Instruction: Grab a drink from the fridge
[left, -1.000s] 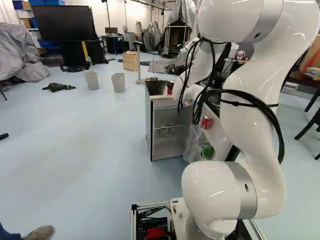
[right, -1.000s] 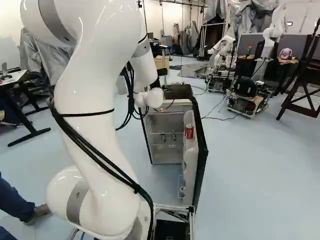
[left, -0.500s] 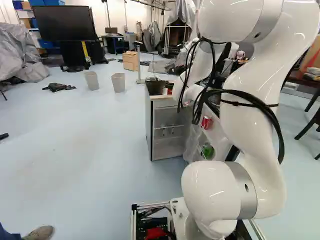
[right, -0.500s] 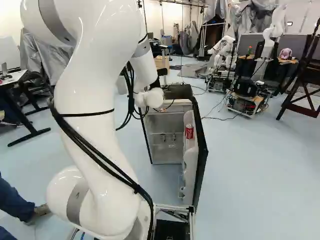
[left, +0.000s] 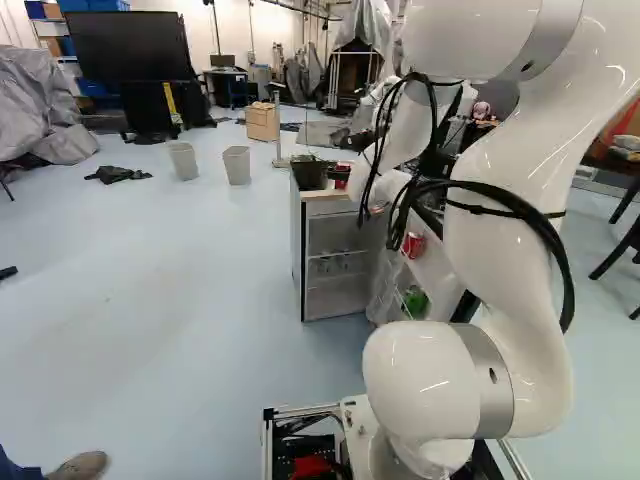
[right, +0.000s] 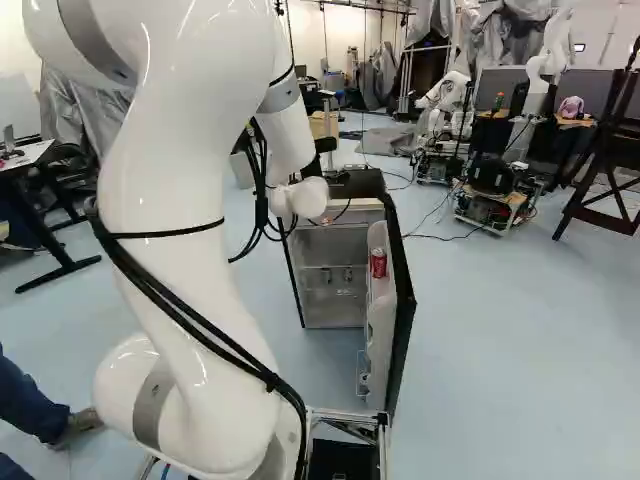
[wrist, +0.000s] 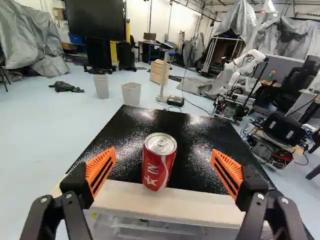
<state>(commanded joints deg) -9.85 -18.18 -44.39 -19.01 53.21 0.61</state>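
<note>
Red can (wrist: 158, 162): is standing upright atop fridge (wrist: 115, 147). End effector (wrist: 164, 162): is gaping open; retreat, likely, is needing straight, level travel, 2 fingers clearing.

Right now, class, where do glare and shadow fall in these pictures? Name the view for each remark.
Wrist view: whitish glare speckles the black fridge top, and the can has a bright lid; left base view: pale highlights streak the arm, and the floor darkens softly before the fridge; right base view: similar shade lies inside the open door.
</note>
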